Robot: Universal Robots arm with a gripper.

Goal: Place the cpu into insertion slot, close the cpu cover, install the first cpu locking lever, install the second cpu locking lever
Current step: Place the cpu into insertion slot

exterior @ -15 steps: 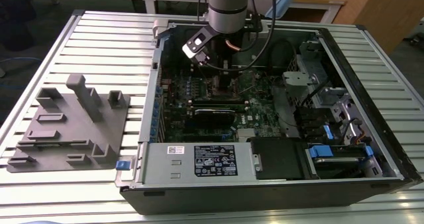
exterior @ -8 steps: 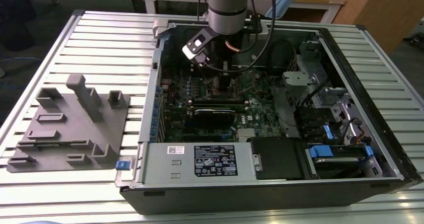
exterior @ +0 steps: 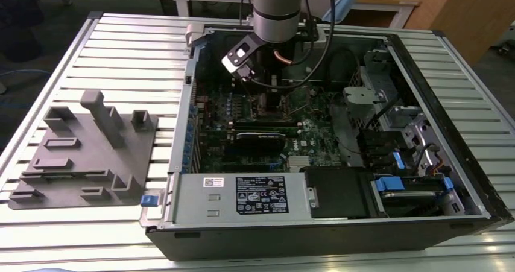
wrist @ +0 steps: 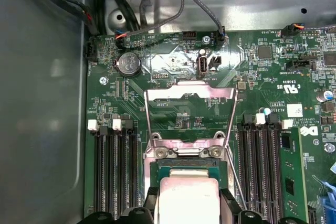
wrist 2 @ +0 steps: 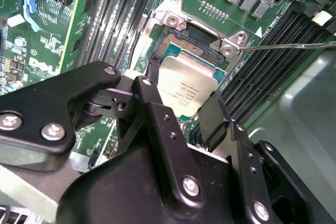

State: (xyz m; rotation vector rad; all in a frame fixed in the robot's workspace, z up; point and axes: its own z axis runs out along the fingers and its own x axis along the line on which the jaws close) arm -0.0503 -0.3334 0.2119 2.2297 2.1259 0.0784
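Hand (wrist 2: 184,100) closed on the chip (wrist 2: 185,83), a finger on each side, right over the square socket (wrist 2: 181,45) on the green board (wrist 2: 47,51); we can't tell if it's seated. Cover frame (wrist: 181,92) stands open beyond the socket in the first wrist view. We see a thin lever (wrist 2: 283,46) sticking out beside the socket. Computer case (exterior: 322,236) sits on the counter (exterior: 120,49).
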